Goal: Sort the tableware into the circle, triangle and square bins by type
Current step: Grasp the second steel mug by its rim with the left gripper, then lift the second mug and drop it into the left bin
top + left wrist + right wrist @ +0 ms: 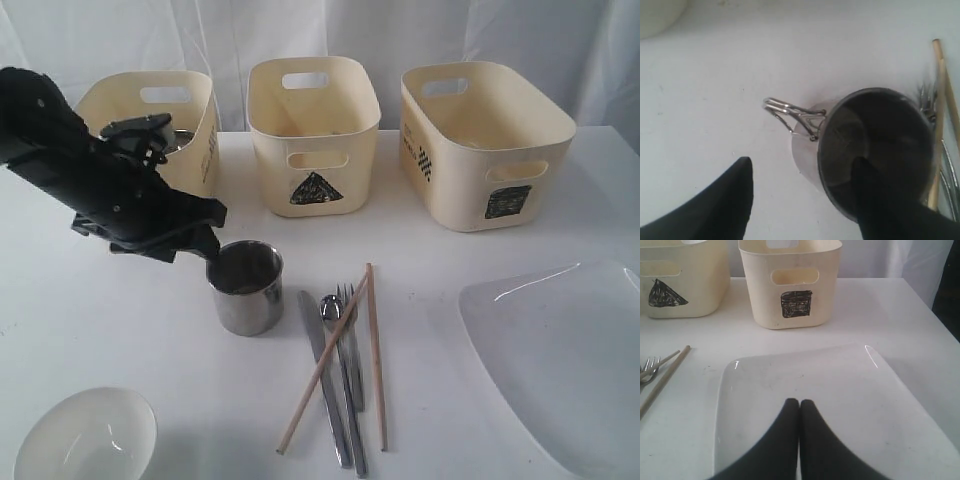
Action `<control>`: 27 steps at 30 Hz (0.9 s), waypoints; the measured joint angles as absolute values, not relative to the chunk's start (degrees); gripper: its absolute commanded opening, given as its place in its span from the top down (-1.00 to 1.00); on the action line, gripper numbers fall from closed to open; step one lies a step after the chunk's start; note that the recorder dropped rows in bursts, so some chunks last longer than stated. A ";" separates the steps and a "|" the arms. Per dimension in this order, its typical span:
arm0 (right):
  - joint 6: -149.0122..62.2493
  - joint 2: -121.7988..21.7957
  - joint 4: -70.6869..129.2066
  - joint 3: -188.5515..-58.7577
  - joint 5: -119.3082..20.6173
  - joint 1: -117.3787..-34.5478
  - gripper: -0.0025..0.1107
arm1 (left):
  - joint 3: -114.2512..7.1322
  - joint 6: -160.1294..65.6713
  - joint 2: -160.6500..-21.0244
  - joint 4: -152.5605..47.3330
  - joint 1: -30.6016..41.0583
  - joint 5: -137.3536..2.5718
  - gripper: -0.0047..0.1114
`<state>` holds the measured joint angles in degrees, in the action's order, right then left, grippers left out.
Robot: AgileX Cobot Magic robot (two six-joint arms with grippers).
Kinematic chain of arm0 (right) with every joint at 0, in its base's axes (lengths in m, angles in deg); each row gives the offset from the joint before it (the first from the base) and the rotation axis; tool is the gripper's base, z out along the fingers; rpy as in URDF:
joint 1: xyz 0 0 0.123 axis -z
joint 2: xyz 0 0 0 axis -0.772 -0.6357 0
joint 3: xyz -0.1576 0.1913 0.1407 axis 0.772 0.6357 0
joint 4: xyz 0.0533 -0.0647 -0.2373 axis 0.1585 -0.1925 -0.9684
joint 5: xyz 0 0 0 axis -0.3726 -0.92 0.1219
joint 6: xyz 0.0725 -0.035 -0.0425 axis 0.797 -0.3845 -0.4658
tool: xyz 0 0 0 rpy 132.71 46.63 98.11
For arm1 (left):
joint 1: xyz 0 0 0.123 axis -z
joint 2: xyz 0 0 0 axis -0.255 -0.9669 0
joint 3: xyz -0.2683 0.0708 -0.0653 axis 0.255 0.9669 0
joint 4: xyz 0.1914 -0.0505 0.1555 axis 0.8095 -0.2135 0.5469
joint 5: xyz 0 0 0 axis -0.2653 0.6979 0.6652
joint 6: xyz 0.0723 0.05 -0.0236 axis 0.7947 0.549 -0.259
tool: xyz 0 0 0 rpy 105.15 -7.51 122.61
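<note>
Our left gripper (802, 167) hangs over the steel mug (246, 300) with its black fingers spread wide. One finger dips inside the cup and the other sits outside the wall, so the rim runs between them with nothing clamped yet. The mug stands upright on the white table (120, 330), just left of the cutlery, with its long axis vertical. Its folded wire handle (790, 115) sticks out on the side of the outer finger. The coming move turns on that straddle: as we judge it, closing would pinch the thin wall and a straight lift would free the mug. This arm is plainly the nearer one.

Our right gripper (799, 402) has its fingers pressed together and holds nothing. It hovers above the large white rounded-square plate (560, 360) at the near right, well apart from the mug.

The mug is brushed steel outside and dull and dark inside. Beside it lie a steel knife (312, 330), spoon (331, 308) and fork (347, 296), with one of two pale wooden chopsticks (375, 350) crossing them. A glossy white bowl (85, 435) sits at the near left.

Three cream plastic bins stand along the far edge: the left bin (195, 110), the triangle bin (313, 120) and the square bin (480, 140). A steel glint shows inside the left one, possibly another mug.
</note>
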<state>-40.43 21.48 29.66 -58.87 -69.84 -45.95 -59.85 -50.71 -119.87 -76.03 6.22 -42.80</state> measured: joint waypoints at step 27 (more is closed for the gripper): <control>-40.43 21.48 29.66 -58.87 -69.84 -45.95 0.96 | -61.30 -52.38 -105.62 -70.01 4.18 -45.38 0.92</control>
